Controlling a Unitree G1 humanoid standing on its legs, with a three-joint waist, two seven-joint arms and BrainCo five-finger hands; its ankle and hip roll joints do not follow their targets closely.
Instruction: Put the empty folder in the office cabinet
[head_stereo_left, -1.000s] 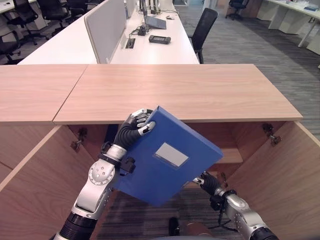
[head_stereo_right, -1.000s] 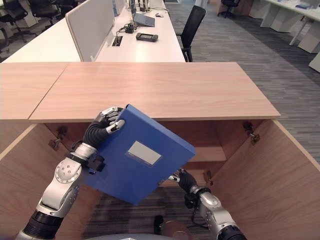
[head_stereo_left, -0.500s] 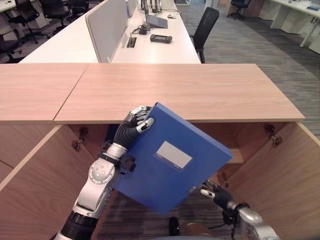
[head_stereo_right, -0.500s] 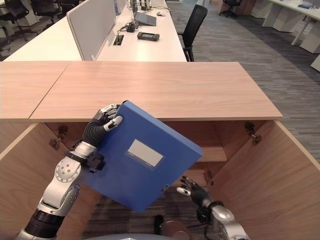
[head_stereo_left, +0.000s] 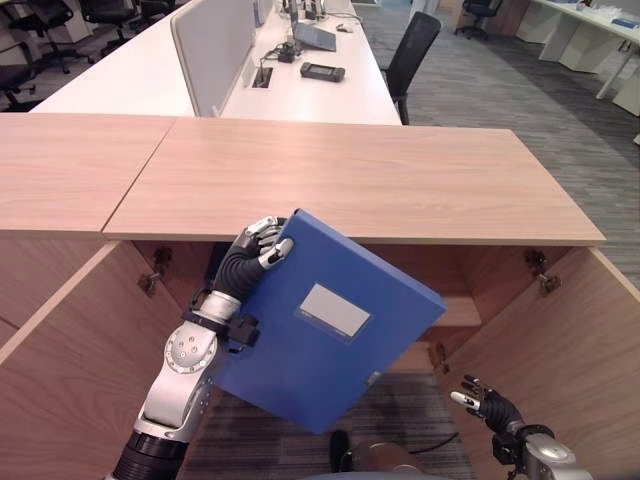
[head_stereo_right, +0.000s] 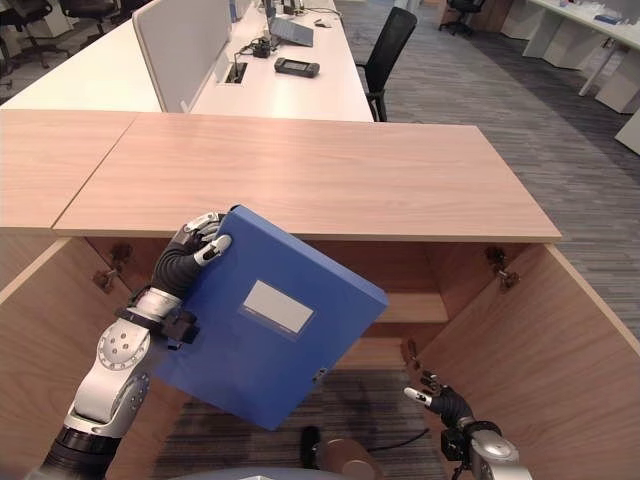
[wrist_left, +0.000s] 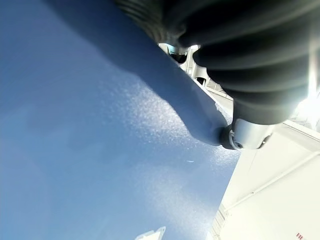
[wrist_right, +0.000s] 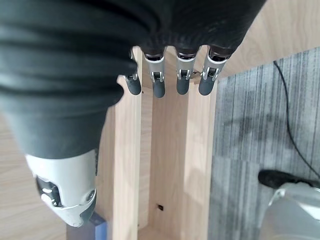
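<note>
Now the right hand (head_stereo_right: 447, 403) has let go and dropped away, fingers relaxed; the left hand (head_stereo_left: 252, 252) alone grips the folder (head_stereo_left: 325, 325), so it must carry it into the cabinet (head_stereo_left: 470, 310).

The cabinet (head_stereo_left: 520, 330) stands open before me, its two doors swung wide to either side, so the mouth between them is free. The wooden top (head_stereo_left: 360, 180) overhangs the opening, and the blue folder (head_stereo_left: 325, 320) I clasp tilted in my left hand (head_stereo_left: 255, 250) has its upper corner just at that edge. An inner shelf (head_stereo_right: 415, 308) divides the right half. My right hand (head_stereo_left: 485, 403), fingers spread, hangs low beside the right door (head_stereo_left: 570, 350), apart from everything.
</note>
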